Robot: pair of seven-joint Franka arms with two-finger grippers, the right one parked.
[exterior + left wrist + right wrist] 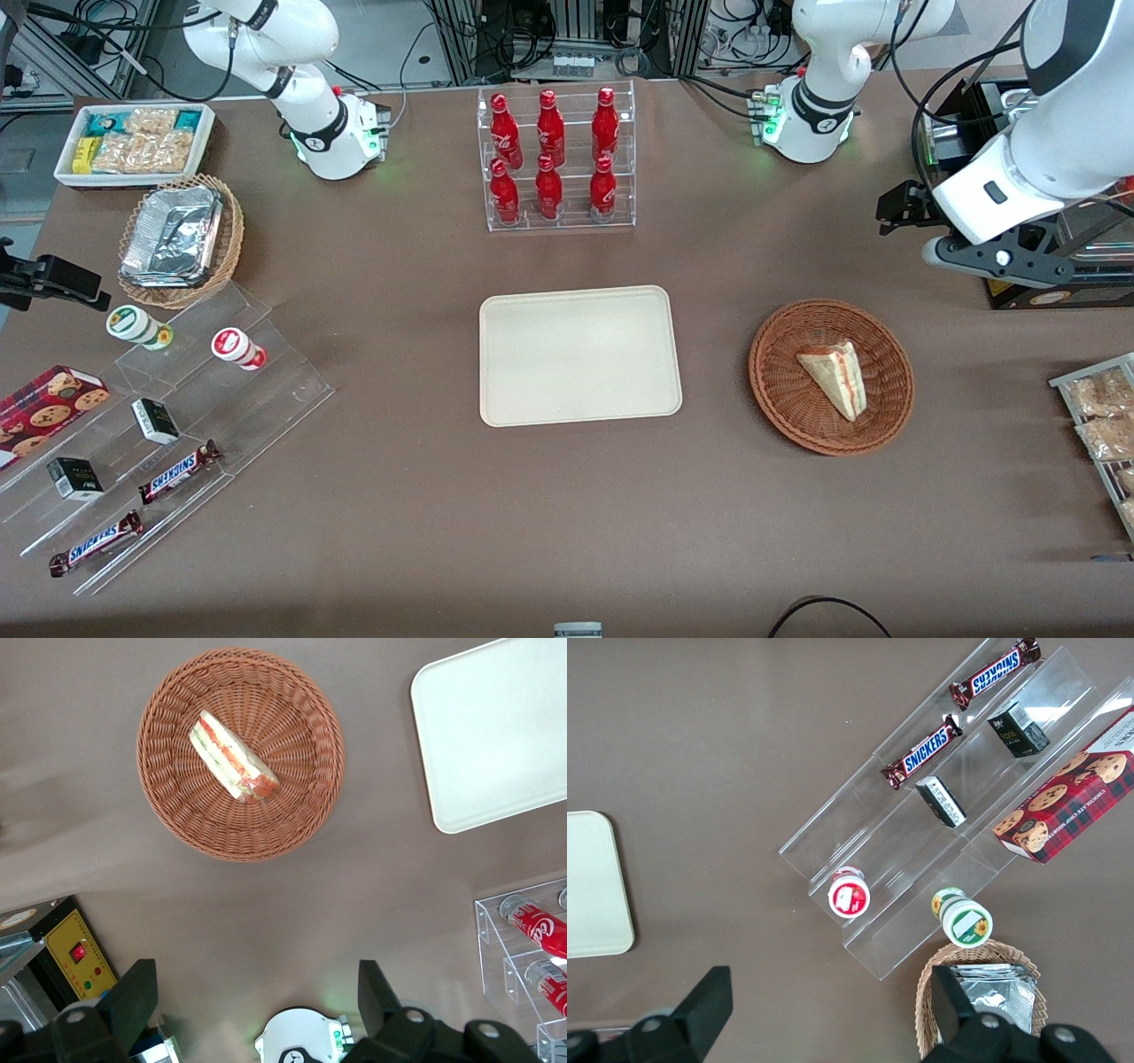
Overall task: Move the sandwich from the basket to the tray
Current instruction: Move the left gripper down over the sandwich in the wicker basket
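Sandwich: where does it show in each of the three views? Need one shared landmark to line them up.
Front view: the sandwich lies in the basket, beside the tray, toward the working arm's end of the table.
Left wrist view: the sandwich lies in the basket; the open gripper is high above the table, clear of it.
Right wrist view: not in it.
Shared landmark: the tray, also in the right wrist view.

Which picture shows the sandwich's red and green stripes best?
The left wrist view: the open end effector hangs high above, so the sandwich shows its stripes. The front view shows it smaller in the basket; the right wrist view misses it.
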